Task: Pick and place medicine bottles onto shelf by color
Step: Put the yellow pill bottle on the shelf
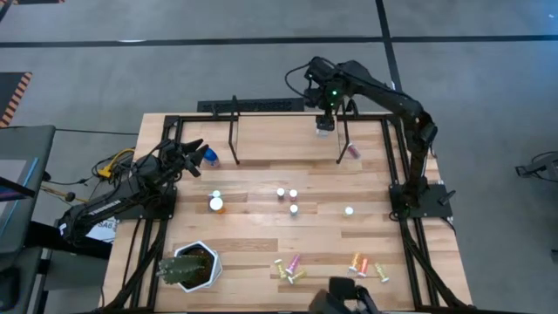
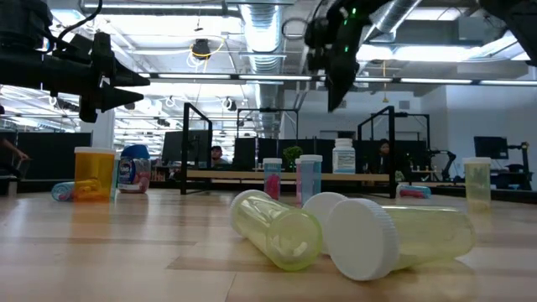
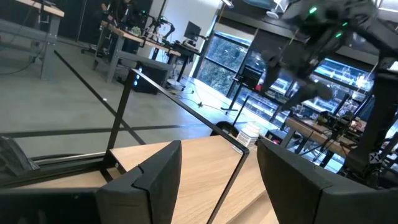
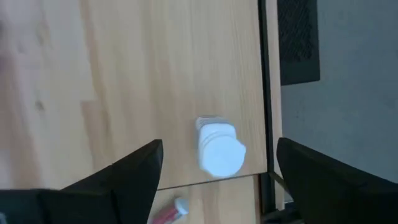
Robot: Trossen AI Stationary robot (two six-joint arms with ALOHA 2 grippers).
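Observation:
A white bottle [image 1: 324,123] stands upright on the light-wood shelf [image 1: 288,139] near its far right end. It also shows in the right wrist view [image 4: 217,148] and the low view [image 2: 343,157]. My right gripper [image 1: 325,106] hangs open above it [image 4: 219,163], with a finger on either side and clear of it. My left gripper [image 1: 193,153] is open and empty [image 3: 221,158], raised near the table's left side beside a blue-lidded bottle [image 1: 209,157]. Several small bottles stand in mid table [image 1: 288,196]. Others lie near the front edge [image 1: 292,266].
A pink vial [image 1: 352,151] lies by the shelf's right upright. An orange bottle [image 2: 94,174] stands at the left. Three yellow bottles [image 2: 277,228] lie at the near edge. A green plant in a white pot [image 1: 187,266] stands at the front left. Black frame rods run along both table sides.

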